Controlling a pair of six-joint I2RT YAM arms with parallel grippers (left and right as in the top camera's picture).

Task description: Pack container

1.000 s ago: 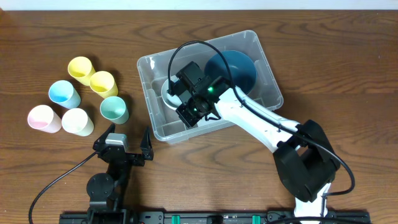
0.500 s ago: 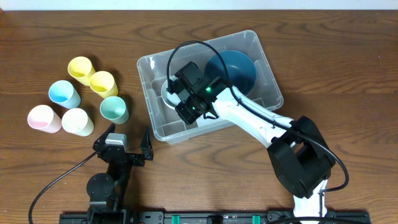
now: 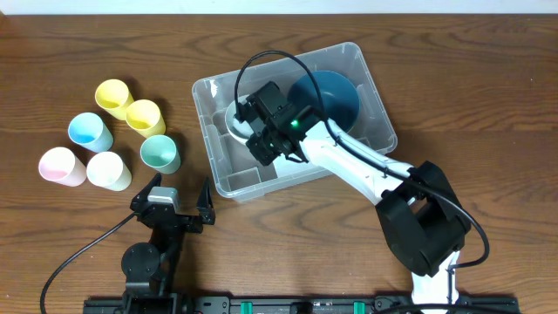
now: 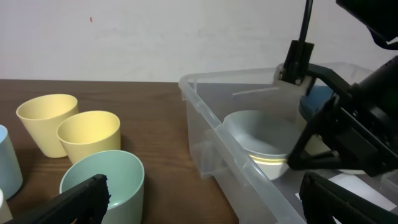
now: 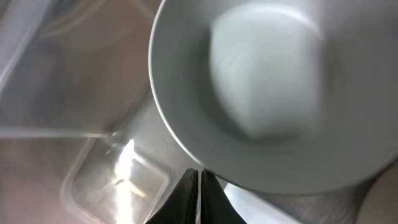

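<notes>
Since a second ago the right gripper [image 5: 199,186] has shifted slightly toward the bin's far left corner. At left, a green cup [image 3: 160,153] stands near the clear bin [image 3: 377,106], which sits mid-table. The left gripper [image 3: 173,208] rests at the near edge, fingers spread wide. The right arm reaches from the near right over the bin wall. Its wrist hides much of a white bowl [image 3: 232,122], and its fingertips are pressed together at that bowl's rim. A blue bowl [image 3: 338,94] lies farther right.

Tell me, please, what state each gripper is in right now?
Left gripper: open, empty.
Right gripper: shut, tips at the white bowl rim.
</notes>
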